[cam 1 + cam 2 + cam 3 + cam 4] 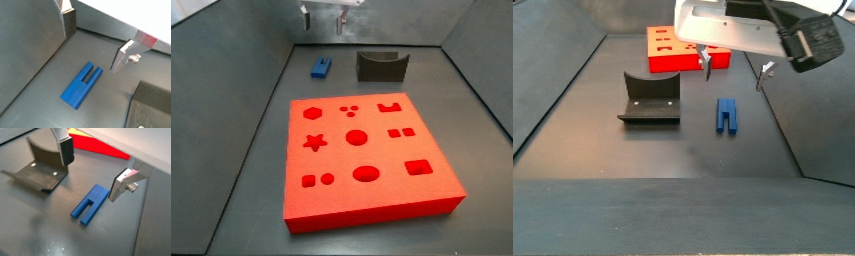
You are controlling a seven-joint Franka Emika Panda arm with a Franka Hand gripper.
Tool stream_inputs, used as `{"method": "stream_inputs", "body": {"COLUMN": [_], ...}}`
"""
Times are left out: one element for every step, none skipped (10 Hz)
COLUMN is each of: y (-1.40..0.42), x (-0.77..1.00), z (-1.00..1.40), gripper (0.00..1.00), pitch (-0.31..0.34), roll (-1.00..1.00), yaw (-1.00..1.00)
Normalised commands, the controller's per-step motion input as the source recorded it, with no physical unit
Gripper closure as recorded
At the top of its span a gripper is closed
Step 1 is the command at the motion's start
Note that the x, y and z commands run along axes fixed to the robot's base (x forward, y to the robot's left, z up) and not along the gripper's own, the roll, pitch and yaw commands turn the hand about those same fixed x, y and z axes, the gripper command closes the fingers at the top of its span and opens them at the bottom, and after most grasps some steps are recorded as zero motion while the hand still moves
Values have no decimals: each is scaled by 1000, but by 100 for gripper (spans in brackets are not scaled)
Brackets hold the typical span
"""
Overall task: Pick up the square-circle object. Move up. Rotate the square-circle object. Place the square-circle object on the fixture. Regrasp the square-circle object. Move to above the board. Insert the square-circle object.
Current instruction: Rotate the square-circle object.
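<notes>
The square-circle object point(90, 204) is a small blue block with a slot in one end. It lies flat on the grey floor point(593, 150) and shows in both wrist views point(81, 86) and both side views point(321, 67) point(727, 114). My gripper point(90, 181) hangs open above it, its silver fingers point(122, 56) clear of the block and nothing between them. In the side views the gripper point(323, 20) point(734, 72) is well above the floor. The dark fixture point(39, 170) point(380, 66) stands beside the block. The red board point(365, 160) point(676, 50) lies further off.
Grey walls point(251, 60) enclose the floor on all sides. A dark plate edge point(152, 107) shows near the block in a wrist view.
</notes>
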Motion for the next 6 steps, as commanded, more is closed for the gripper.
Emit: {"method": "stream_inputs", "body": {"y": [0,0,0,0,0,0], "x": [24,24,24,24,24,0], "z": [-48,-48,-47,-47,-47,-1000], "gripper": [0,0,0,0,0,0], "pitch": [3,4,4,4,4,0], "roll": [-13,-17,-17,-17,-17,0], "yaw": [1000,864,699,406,303,0]}}
